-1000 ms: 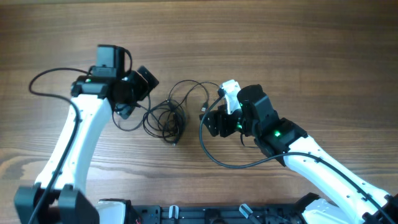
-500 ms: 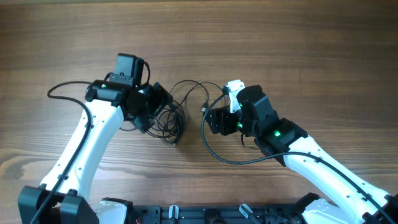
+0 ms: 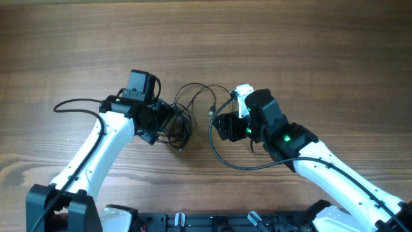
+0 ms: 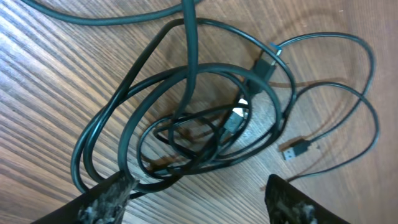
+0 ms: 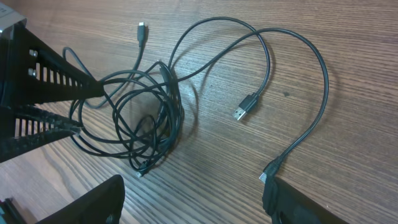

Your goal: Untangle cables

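The cables are thin black cords bunched in a knot at mid-table, with loose loops running off to the right. My left gripper is open and low at the knot's left side. In the left wrist view the knot lies just ahead of the open fingers, and the left fingertip is above the outer loops. My right gripper is open and empty to the right of the knot. In the right wrist view I see the knot, a silver-tipped plug and another plug end beside my right finger.
The wooden table is bare around the cords. The left arm's thick black cable arcs out on the left, and the right arm's thick cable loops low in front. The left gripper's fingers show in the right wrist view.
My left arm has moved right and down, from beside the knot to its edge, with the fingers open. The right arm and the cords have stayed about where they were.
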Robot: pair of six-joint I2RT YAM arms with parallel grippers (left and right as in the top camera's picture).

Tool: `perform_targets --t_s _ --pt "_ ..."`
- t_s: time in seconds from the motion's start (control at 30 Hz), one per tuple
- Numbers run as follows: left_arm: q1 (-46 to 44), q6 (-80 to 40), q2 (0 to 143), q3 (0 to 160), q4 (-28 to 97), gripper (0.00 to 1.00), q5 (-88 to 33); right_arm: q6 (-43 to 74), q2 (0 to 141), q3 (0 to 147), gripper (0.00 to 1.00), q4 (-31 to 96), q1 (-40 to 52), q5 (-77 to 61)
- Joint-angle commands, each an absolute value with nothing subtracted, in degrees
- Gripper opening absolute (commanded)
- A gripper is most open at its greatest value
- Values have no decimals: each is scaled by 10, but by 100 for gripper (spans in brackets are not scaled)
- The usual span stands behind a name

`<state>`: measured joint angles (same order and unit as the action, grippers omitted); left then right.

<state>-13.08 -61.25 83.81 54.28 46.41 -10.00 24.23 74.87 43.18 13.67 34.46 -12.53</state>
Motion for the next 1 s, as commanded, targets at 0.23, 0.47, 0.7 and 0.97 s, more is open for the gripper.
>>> perform_targets --t_s 0.23,0.47,0.7,0.97 --pt "-134 -620 842 524 472 66 -75 246 755 438 73 136 345 -114" --pt "-134 -620 844 504 435 61 -74 246 755 438 73 138 345 -116" --pt "-134 -620 846 475 388 49 -74 260 755 438 72 142 345 -116" --pt "-134 -635 844 449 318 4 -74 276 755 438 74 143 345 -121"
